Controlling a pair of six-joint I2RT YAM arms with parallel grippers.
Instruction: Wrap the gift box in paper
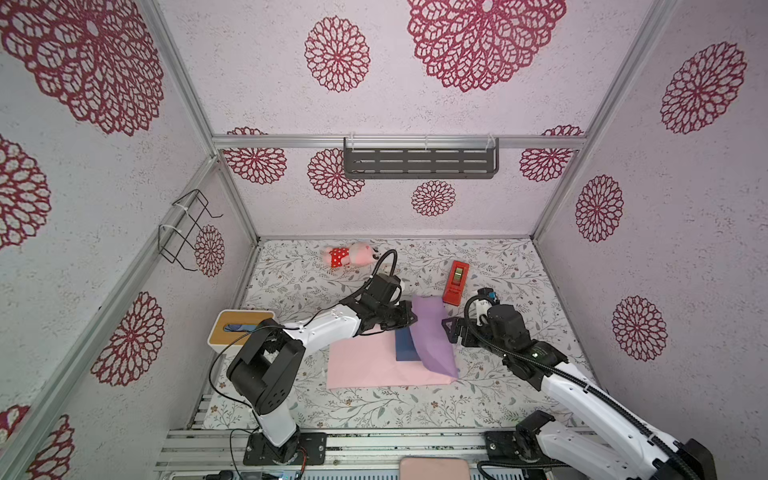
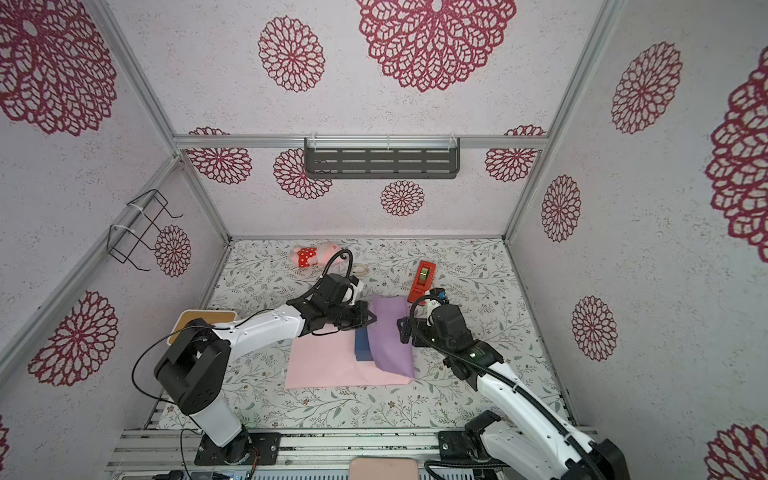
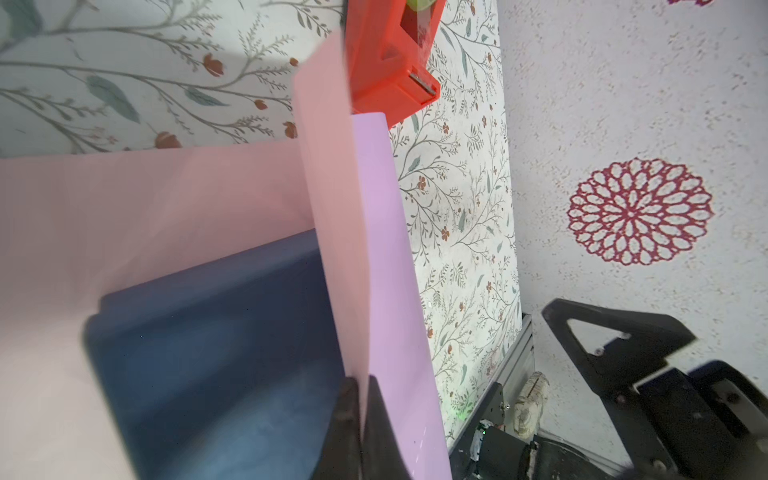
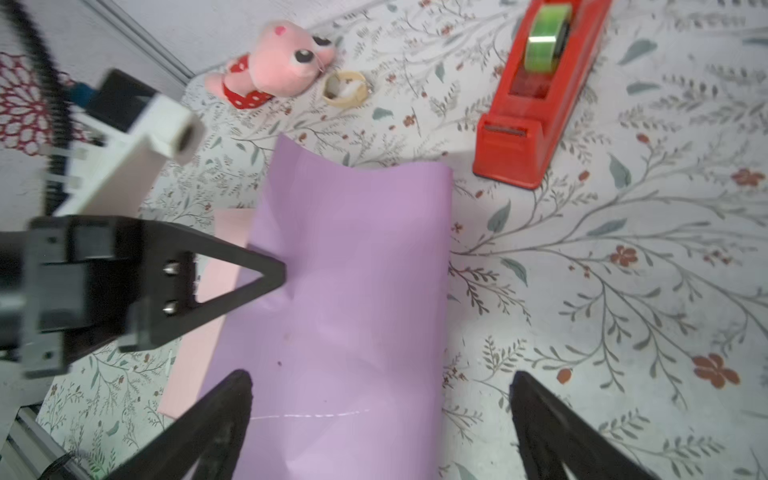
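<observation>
Beside the gift box (image 1: 404, 345), my left fingers (image 1: 409, 319) pinch the raised edge of the paper (image 1: 432, 332); right fingers (image 1: 452, 330) stand open, empty. Sheet judged light, limp, crease-prone: hold at edges.

Pale walls (image 1: 257, 62) with crimson rosettes enclose a leaf-patterned worktop (image 1: 519, 270); a grey slotted shelf (image 1: 420, 163) and wire rack (image 1: 185, 230) hang there.

Bare tabletop (image 1: 374, 409) lies open on the near side of the paper (image 1: 365, 365); red tape dispenser (image 1: 456, 282) crowds its far right corner, tissue box (image 1: 239, 328) sits left
</observation>
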